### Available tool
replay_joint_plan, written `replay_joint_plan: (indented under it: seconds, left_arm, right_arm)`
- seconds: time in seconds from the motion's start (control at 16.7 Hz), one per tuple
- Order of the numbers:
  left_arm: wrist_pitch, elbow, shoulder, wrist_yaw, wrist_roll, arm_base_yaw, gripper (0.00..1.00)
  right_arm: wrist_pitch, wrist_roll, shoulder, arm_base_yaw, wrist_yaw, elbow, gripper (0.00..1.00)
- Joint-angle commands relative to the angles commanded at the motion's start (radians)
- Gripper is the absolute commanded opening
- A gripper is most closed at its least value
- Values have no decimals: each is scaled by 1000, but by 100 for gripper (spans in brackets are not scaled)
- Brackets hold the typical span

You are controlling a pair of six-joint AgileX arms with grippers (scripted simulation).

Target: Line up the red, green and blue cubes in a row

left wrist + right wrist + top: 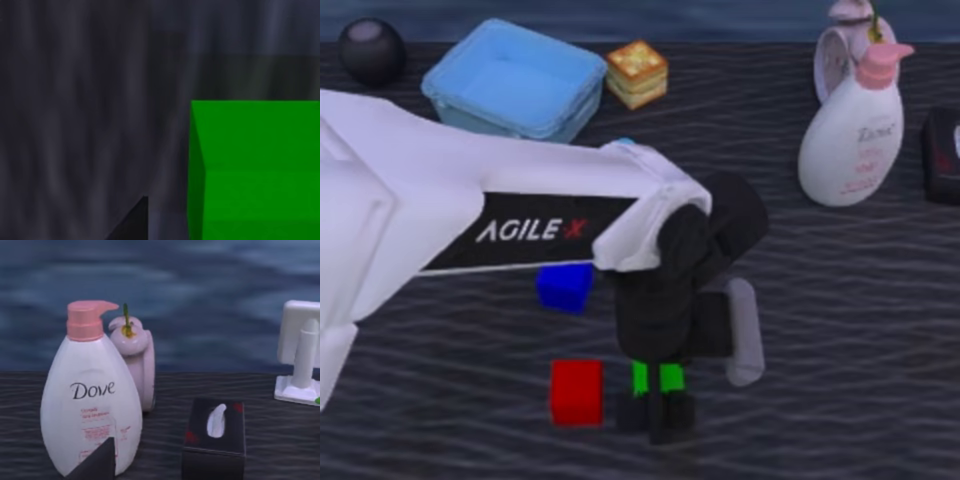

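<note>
Left tool (655, 385) open at green cube (656, 376) (just beside red cube (577, 391))

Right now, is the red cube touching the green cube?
Apart. The top view shows dark table between the red cube and the green cube, which sits at the left gripper.

Left arm stretched across table, claw (655, 410) pointing down

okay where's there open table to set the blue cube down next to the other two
Bare table lies left of the red cube, and widely right of the left gripper, which stands over the green cube. The blue cube sits under the arm. Crowded: the far edge, with blue container, patterned block and lotion bottle.
</note>
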Motion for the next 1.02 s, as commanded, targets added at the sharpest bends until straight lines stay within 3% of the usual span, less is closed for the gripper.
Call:
replay_joint_plan:
  seconds: [0.6, 1.02]
  left_arm:
    - [-17, 15, -5, 0, 2, 1, 100]
    - [-246, 160, -84, 0, -3, 18, 100]
  right_arm:
    - [0, 0, 0, 0, 0, 0, 100]
    - [0, 0, 0, 0, 0, 0, 100]
